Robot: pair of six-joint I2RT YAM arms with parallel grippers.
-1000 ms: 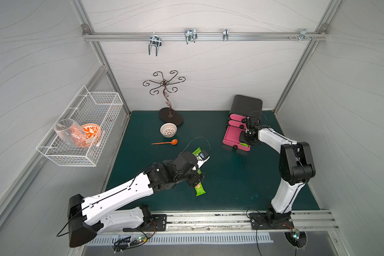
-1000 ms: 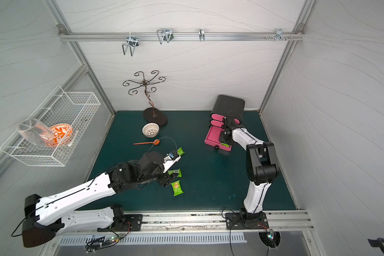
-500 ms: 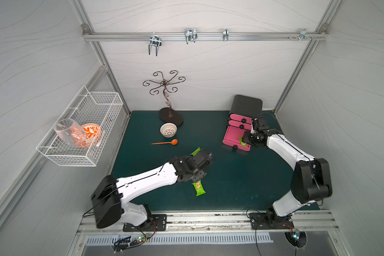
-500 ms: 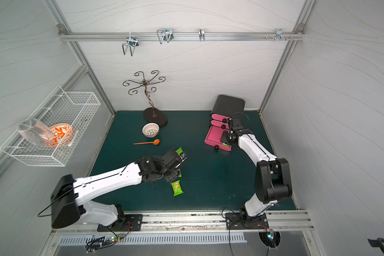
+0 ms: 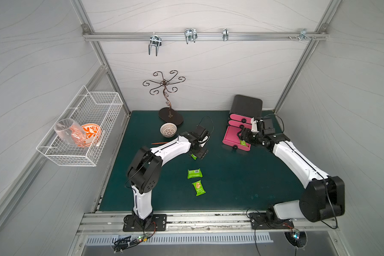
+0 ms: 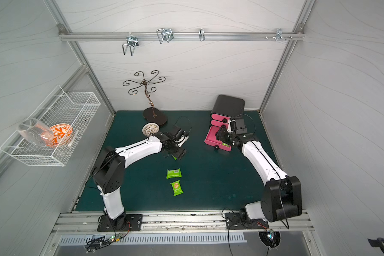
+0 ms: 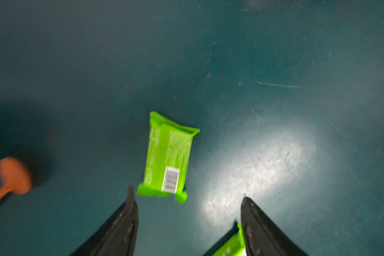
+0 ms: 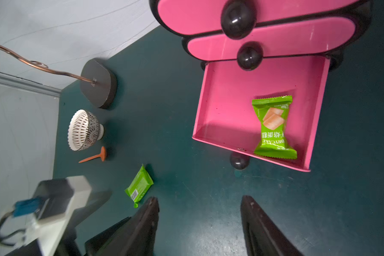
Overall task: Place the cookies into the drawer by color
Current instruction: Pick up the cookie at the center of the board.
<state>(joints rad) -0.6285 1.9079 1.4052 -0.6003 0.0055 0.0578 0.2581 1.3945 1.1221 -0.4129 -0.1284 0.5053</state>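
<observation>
Nearest me on the teal mat [image 5: 231,188] lay a green cookie packet [image 5: 198,188] with its biscuit picture facing up. Just beyond it lay a second green packet [image 5: 194,173], barcode side up and not touching the first.

Farther in, left of centre, the left gripper [image 5: 199,153] hung low over a third green packet [image 5: 193,156], of which only an edge showed from above. From the left wrist its fingers [image 7: 129,221] stood spread with nothing between them. That third packet [image 7: 167,158] lay flat just past the tips, barcode up (a green corner [image 7: 230,246] peeped beside one finger; whose, I could not tell). An orange spoon [image 5: 159,143] lay to the left, mostly under the arm.

Over on the right, the right gripper [image 5: 243,135] hovered above the pulled-out bottom drawer [image 5: 231,137] of the pink-fronted cabinet [image 5: 246,105]. Its fingers [image 8: 146,221] were spread too, holding nothing. Inside the drawer [image 8: 226,106] one green packet [image 8: 274,126] lay picture up toward the near right corner, its end against the front wall. The two drawers above were shut.

At the far side stood a white lattice bowl [image 5: 168,129] and, behind it, a scroll-armed metal stand [image 5: 169,110]. A wire basket [image 5: 93,141] on the left wall held a glass [image 5: 69,135] and an orange-patterned bowl [image 5: 91,135].
</observation>
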